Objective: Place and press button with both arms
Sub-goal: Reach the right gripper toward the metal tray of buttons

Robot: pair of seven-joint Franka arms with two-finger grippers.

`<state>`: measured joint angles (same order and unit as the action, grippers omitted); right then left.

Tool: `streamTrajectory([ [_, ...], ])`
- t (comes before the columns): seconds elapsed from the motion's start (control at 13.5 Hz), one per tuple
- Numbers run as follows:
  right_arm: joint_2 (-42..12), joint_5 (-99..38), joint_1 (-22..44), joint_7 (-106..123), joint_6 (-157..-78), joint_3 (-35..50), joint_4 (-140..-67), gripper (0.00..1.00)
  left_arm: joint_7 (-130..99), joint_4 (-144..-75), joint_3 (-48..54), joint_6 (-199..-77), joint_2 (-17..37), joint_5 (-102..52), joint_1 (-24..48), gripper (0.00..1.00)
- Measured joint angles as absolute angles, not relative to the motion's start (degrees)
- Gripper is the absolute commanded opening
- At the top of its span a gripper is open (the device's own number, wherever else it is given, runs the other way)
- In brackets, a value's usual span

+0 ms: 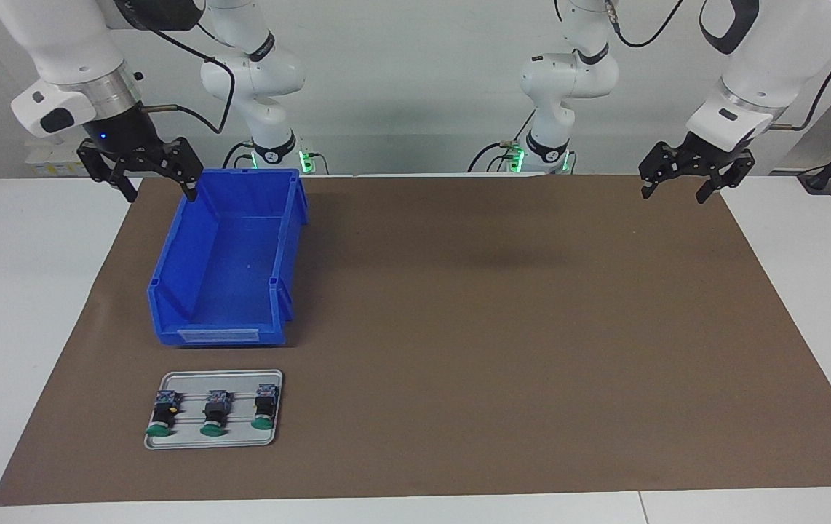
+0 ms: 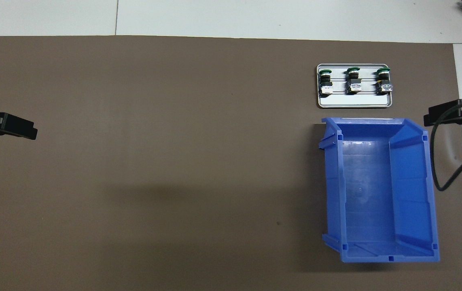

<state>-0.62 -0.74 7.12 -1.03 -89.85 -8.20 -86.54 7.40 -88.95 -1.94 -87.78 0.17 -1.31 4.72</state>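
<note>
Three alike buttons with green caps and black bodies lie side by side on a small silver tray (image 1: 168, 380): one button (image 1: 161, 418), a second (image 1: 215, 413) and a third (image 1: 265, 407). The overhead view shows the same buttons (image 2: 353, 80) in a row on the tray (image 2: 354, 103). My right gripper (image 1: 161, 191) hangs open and holds nothing, over the tray-side end of the blue bin. Over the mat's side at the left arm's end, my left gripper (image 1: 674, 193) is open too, with nothing between its fingers. Both grippers are well away from the buttons.
A blue plastic bin (image 1: 168, 276) with nothing in it stands on the brown mat (image 1: 495, 327) at the right arm's end, nearer to the robots than the tray. White table (image 1: 22, 327) surrounds the mat. A black cable (image 2: 445, 178) hangs beside the bin.
</note>
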Motion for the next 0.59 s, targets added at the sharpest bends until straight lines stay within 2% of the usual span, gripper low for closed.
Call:
streamTrajectory([
  [0.15,-0.62,-0.74,7.08,-1.03,-89.85,-8.24,-86.75,0.97,7.40,-88.95,-1.94,-87.78,0.17,-1.31,4.72,1.00],
  [0.3,-0.65,-0.74,6.93,-1.03,-90.11,-8.30,-87.36,0.90,7.40,-88.95,-1.93,-87.78,0.17,-1.31,4.72,1.00],
  [0.59,-3.59,-0.56,5.35,-1.02,-99.04,-8.47,-90.76,0.84,7.40,-88.95,-1.93,-87.78,0.17,-1.31,4.72,1.00],
])
